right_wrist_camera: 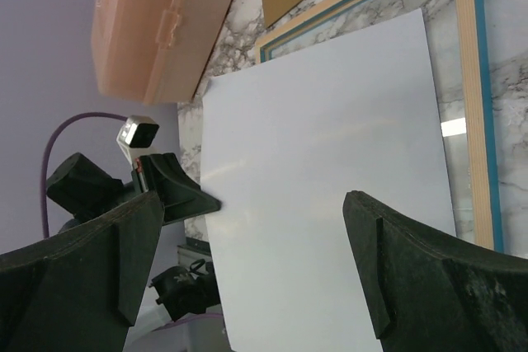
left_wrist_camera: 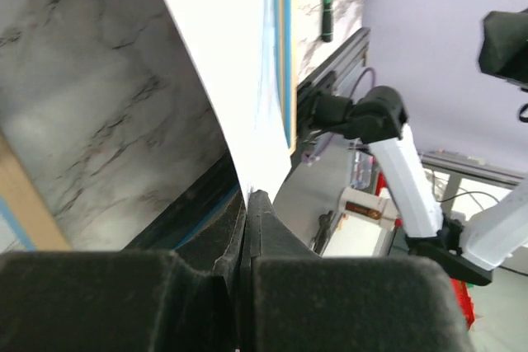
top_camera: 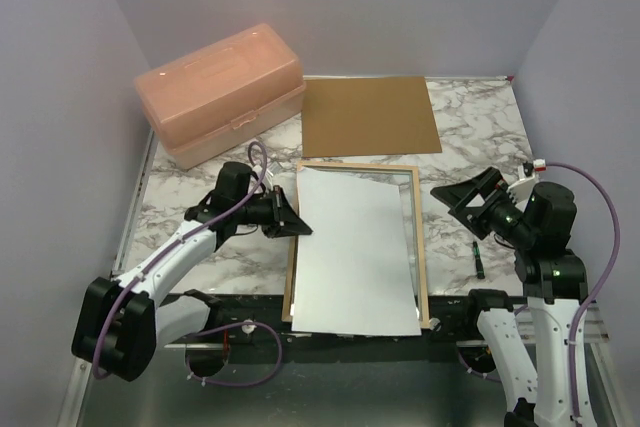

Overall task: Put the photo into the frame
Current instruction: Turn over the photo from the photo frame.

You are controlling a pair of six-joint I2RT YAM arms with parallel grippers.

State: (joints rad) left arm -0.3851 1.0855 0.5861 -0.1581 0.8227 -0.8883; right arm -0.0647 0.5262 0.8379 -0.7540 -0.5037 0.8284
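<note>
The photo (top_camera: 355, 252) lies white back up, skewed over the frame (top_camera: 421, 247), its near edge hanging past the frame's near rail. The frame shows its light wood face, with a blue inner edge visible in the right wrist view (right_wrist_camera: 487, 105). My left gripper (top_camera: 297, 223) is shut on the photo's left edge; in the left wrist view the white sheet (left_wrist_camera: 239, 80) runs out from between my shut fingers (left_wrist_camera: 268, 220). My right gripper (top_camera: 458, 205) is open and empty, raised to the right of the frame, looking down on the photo (right_wrist_camera: 322, 171).
A flat brown backing board (top_camera: 370, 114) lies behind the frame. A pink translucent plastic box (top_camera: 220, 92) stands at the back left. A dark pen (top_camera: 478, 259) lies on the marble to the right of the frame.
</note>
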